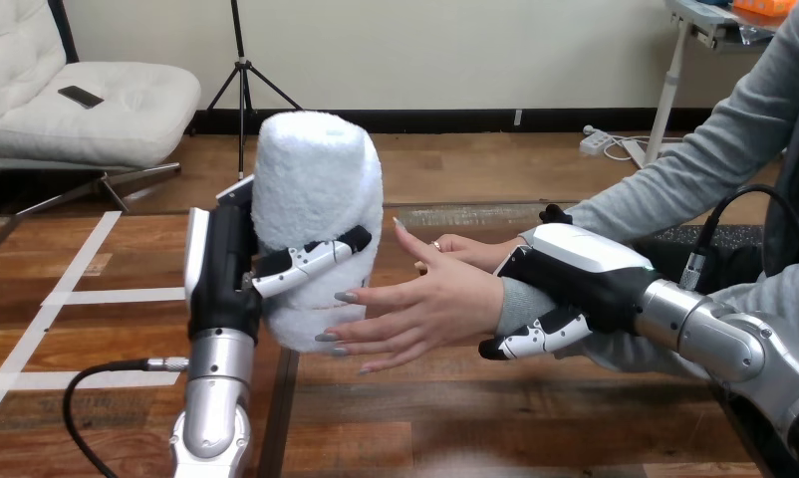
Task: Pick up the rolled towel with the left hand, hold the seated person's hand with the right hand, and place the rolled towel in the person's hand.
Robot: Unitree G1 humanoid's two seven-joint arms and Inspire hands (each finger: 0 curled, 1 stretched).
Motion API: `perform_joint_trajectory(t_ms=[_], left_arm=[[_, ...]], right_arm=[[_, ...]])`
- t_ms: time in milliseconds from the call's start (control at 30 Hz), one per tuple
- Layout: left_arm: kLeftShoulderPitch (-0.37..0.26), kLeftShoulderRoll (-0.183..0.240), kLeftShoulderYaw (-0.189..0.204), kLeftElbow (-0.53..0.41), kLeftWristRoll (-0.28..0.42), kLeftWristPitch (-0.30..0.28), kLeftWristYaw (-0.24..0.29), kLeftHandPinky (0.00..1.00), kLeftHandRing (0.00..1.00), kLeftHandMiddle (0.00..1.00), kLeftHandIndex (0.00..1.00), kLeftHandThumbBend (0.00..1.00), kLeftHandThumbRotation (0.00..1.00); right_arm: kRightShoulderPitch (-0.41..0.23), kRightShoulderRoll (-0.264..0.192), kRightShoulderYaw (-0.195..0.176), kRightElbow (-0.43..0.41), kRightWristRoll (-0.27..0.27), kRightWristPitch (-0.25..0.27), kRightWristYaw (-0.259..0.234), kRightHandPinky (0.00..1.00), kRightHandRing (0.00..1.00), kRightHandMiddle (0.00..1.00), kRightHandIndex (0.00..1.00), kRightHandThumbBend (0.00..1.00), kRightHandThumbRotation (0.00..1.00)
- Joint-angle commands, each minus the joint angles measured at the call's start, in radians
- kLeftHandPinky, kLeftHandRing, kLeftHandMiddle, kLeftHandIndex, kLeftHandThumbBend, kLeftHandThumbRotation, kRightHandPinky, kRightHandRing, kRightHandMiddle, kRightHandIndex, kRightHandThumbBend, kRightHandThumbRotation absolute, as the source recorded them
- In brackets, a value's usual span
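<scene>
My left hand (226, 269) holds the white rolled towel (314, 199) upright above the table, thumb and fingers curled round its lower half. The person's hand (425, 304) reaches in from the right, palm open toward the towel, its fingertips touching the towel's lower right side. My right hand (575, 284) wraps the person's wrist from the far side, its thumb (530, 339) curled under the grey sleeve.
The wooden table (97, 329) carries strips of white tape (72, 264) at the left. A black cable (102, 373) loops by my left forearm. The person's other arm in a grey sleeve (694, 174) lies along the right side.
</scene>
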Motion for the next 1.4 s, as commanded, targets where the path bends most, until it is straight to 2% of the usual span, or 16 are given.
perform_joint_trajectory(t_ms=[0, 167, 567, 800, 1367], left_arm=[[-0.16, 0.0, -0.01, 0.005, -0.017, -0.054, 0.016, 0.33, 0.37, 0.4, 0.41, 0.6, 0.0], [-0.168, 0.0, -0.011, 0.021, -0.014, -0.06, 0.02, 0.33, 0.37, 0.4, 0.41, 0.61, 0.0], [-0.176, -0.007, -0.013, 0.04, -0.015, -0.068, 0.023, 0.33, 0.37, 0.39, 0.41, 0.6, 0.0], [-0.176, -0.01, -0.018, 0.051, -0.007, -0.079, 0.035, 0.33, 0.37, 0.39, 0.41, 0.6, 0.0], [-0.181, -0.026, -0.043, 0.05, 0.005, -0.085, 0.07, 0.34, 0.37, 0.4, 0.41, 0.6, 0.0]], right_arm=[[-0.033, -0.031, -0.05, -0.075, 0.041, -0.011, 0.0, 0.18, 0.21, 0.27, 0.28, 0.63, 0.4], [-0.032, -0.031, -0.051, -0.089, 0.042, 0.01, 0.014, 0.18, 0.22, 0.27, 0.28, 0.63, 0.4], [-0.037, -0.026, -0.052, -0.098, 0.043, 0.02, 0.017, 0.18, 0.22, 0.28, 0.29, 0.62, 0.35], [-0.044, -0.022, -0.053, -0.09, 0.047, 0.001, 0.014, 0.18, 0.22, 0.28, 0.29, 0.62, 0.34], [-0.061, -0.011, -0.044, -0.087, 0.052, 0.006, 0.019, 0.2, 0.22, 0.28, 0.28, 0.62, 0.38]])
